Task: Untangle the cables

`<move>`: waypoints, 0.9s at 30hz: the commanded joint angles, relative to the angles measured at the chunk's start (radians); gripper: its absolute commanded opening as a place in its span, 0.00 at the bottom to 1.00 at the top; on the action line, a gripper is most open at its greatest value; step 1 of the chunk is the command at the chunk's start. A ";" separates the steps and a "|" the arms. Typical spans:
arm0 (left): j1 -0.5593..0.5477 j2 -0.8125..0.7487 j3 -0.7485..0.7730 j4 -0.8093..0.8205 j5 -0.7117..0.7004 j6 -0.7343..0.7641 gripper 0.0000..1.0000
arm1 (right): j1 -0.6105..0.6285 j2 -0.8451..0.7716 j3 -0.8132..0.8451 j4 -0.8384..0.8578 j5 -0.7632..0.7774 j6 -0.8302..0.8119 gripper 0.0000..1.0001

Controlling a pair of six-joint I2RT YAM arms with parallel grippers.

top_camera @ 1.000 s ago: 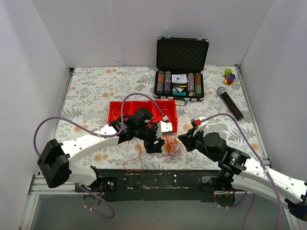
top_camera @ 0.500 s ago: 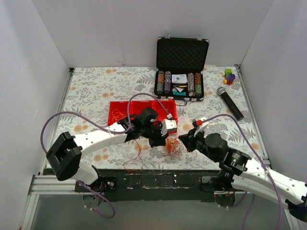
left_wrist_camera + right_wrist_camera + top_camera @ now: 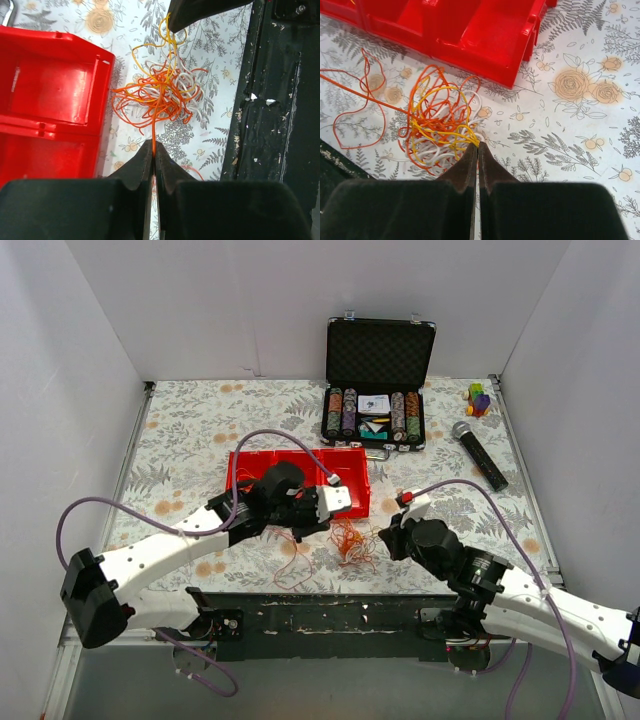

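The cables (image 3: 352, 540) are a small clump of orange, yellow and white strands on the floral table, just in front of the red bin. In the left wrist view the clump (image 3: 160, 95) lies ahead of my left gripper (image 3: 153, 146), which is shut on a single orange strand leading out of it. My right gripper (image 3: 478, 145) is shut on yellow strands at the clump's (image 3: 442, 130) near edge. From above, the left gripper (image 3: 322, 524) sits left of the clump and the right gripper (image 3: 385, 537) right of it. A loose orange loop (image 3: 290, 568) trails toward the table's front edge.
A red bin (image 3: 250, 465) with compartments stands right behind the clump. Further back are an open black case of poker chips (image 3: 378, 390), a microphone (image 3: 478, 455) and coloured blocks (image 3: 478, 398). The black front rail (image 3: 330, 615) runs close below the cables.
My left gripper has shut on an orange strand and drawn back to the left, away from the clump. The right gripper stays shut at the clump's right side.
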State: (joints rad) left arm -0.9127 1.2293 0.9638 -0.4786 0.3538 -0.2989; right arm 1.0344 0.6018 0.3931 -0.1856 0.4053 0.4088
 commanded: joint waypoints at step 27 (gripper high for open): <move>0.000 -0.048 0.039 -0.025 -0.009 0.010 0.00 | 0.001 0.113 0.027 0.394 -0.278 -0.156 0.66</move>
State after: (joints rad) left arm -0.9127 1.1912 0.9638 -0.5152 0.3340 -0.2916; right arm 1.0344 0.6476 0.3946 0.0322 0.2276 0.3332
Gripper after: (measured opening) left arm 0.015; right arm 0.658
